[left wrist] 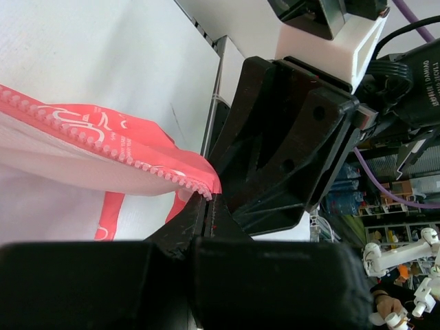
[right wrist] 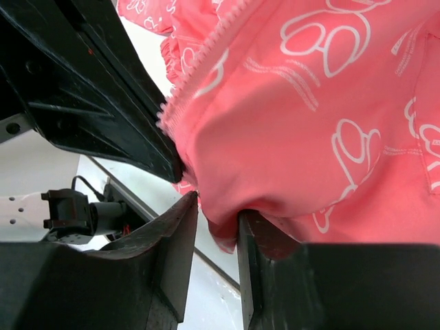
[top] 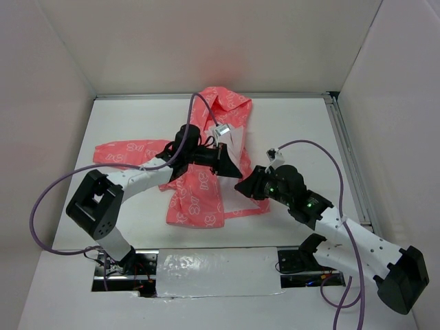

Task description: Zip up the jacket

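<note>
Pinching jacket (top: pixel 199 196) zipper edge: left pincer (left wrist: pixel 210 199) clamped | right pincer (right wrist: pixel 216 210) opening around fabric fold

The jacket (top: pixel 196 196) lies on the counter (top: pixel 137 124), running near to far (one sleeve (top: pixel 120 152) out to the left); left tool (top: pixel 227 161) over its middle, right tool (top: pixel 247 187) at its right edge.

1. Bright, even overhead light; the flat white bench (top: pixel 289 130) carries only soft shadows.
2. A pink cast tints the white back wall (top: pixel 220 58) above the coral-pink printed jacket (top: pixel 199 196).
3. Wrist views' nearest foreground is blurred.
</note>
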Motion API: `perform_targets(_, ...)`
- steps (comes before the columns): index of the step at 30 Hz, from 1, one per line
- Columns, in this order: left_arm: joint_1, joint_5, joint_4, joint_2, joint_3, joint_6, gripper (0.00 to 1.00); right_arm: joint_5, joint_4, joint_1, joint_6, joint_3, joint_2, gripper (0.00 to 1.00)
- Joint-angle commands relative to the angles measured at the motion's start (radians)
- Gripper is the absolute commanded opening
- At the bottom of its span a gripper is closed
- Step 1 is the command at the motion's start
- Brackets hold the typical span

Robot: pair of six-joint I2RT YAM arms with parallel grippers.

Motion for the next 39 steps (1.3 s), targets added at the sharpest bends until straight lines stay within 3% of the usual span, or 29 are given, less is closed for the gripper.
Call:
perform_targets(1, -0.021, -0.006, 0.018, -0.039, 0.009, 0.001, 0.0, 0.005, 0.045, 0.001, -0.001, 0.037, -0.013, 0.37)
perform_targets(5, -0.023, 0.014, 0.031, -0.047, -0.002, -0.02, 0.0, 0.026, 0.068, 0.008, 0.002, 0.025, -0.016, 0.37)
perform_targets(8, -0.028, -0.003, 0.022, -0.052, 0.0, -0.019, 0.0, 0.029, 0.074, 0.01, 0.004, 0.014, -0.027, 0.19)
perform_targets(10, -0.028, -0.015, 0.011, -0.049, 0.005, -0.014, 0.0, 0.018, 0.071, 0.008, 0.004, 0.014, -0.03, 0.16)
perform_targets(13, -0.028, -0.035, -0.001, -0.044, 0.014, -0.01, 0.0, 0.009, 0.052, 0.011, 0.004, 0.013, -0.045, 0.23)
perform_targets(14, -0.026, -0.04, -0.002, -0.044, 0.017, -0.007, 0.0, 0.002, 0.045, 0.013, 0.005, 0.01, -0.053, 0.3)
perform_targets(17, -0.026, -0.04, -0.018, -0.036, 0.034, 0.004, 0.0, 0.003, 0.032, 0.011, 0.011, 0.005, -0.07, 0.33)
perform_targets(27, -0.021, -0.035, -0.025, -0.035, 0.037, 0.016, 0.0, -0.026, -0.002, 0.018, -0.029, 0.005, -0.074, 0.27)
perform_targets(31, -0.021, -0.028, -0.018, -0.036, 0.037, 0.015, 0.0, -0.043, -0.025, 0.021, -0.064, 0.025, -0.032, 0.32)
perform_targets(38, -0.014, -0.023, -0.015, -0.039, 0.032, 0.02, 0.0, -0.029, -0.028, 0.044, -0.09, 0.04, 0.001, 0.21)
perform_targets(39, -0.014, -0.02, -0.012, -0.039, 0.032, 0.02, 0.0, -0.02, -0.028, 0.048, -0.087, 0.04, 0.001, 0.08)
